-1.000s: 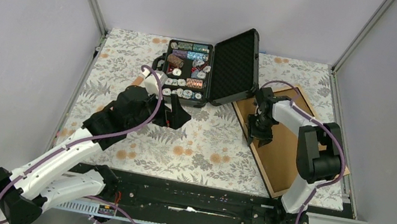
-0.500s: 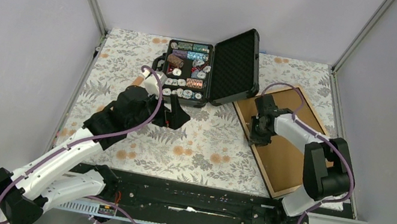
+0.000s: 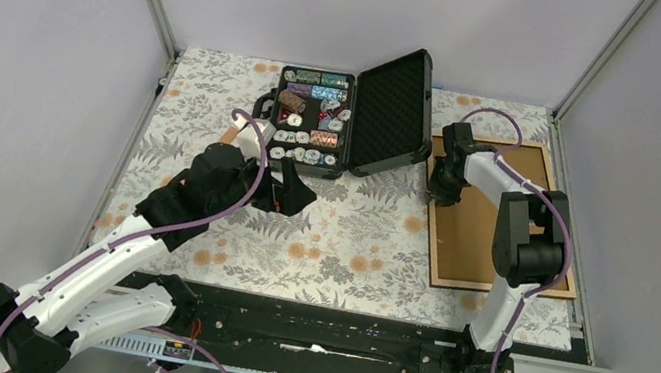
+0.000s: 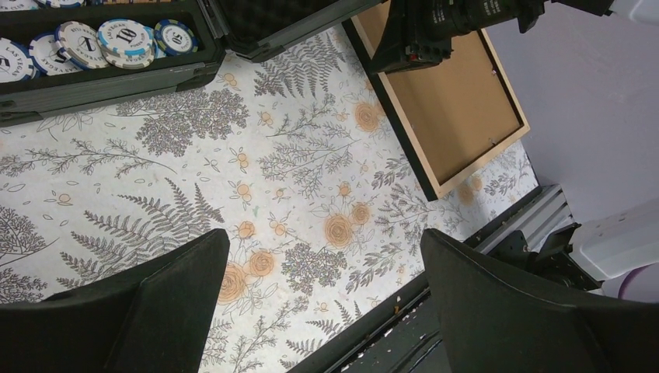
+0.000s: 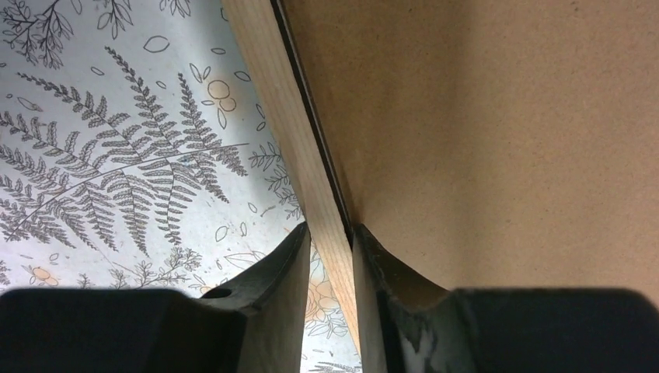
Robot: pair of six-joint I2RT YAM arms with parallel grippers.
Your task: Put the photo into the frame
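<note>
The frame (image 3: 472, 239) lies back side up on the right of the table, light wood rim around a brown backing board. My right gripper (image 3: 445, 187) is shut on its left rail near the far corner. In the right wrist view the wood rail (image 5: 264, 70) runs between the two fingers of the gripper (image 5: 330, 241), one outside the rim and one on the backing (image 5: 505, 116). My left gripper (image 3: 295, 191) hangs open over the floral cloth at mid table, nothing between its fingers (image 4: 322, 241). In the left wrist view the frame (image 4: 455, 116) lies at the top right. The photo is out of view.
An open black case of poker chips (image 3: 348, 119) stands at the back centre, its lid raised next to the frame's far left corner. Grey walls and metal posts close in the table. A black rail (image 3: 332, 334) runs along the near edge.
My right gripper closed on the frame's left rail and swung the frame from a diagonal lie to nearly square with the table, moving toward the back. The left arm stayed still.
</note>
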